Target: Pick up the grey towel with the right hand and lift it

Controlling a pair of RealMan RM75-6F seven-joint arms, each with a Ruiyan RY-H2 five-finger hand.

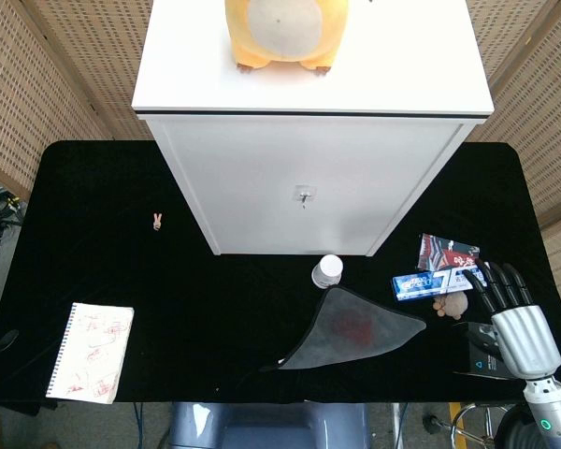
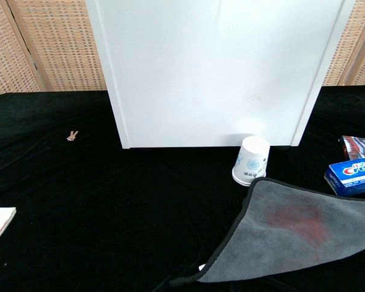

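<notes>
Flat on the table, grey towel (image 1: 355,329) with a reddish stain, right hand (image 1: 512,313) open beside it.

Bright, even light; sharp focus; mild glare on white cabinet (image 1: 304,178).

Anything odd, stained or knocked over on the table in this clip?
Yes: the grey towel carries a reddish stain near its middle, and the paper cup beside it stands upside down.
</notes>
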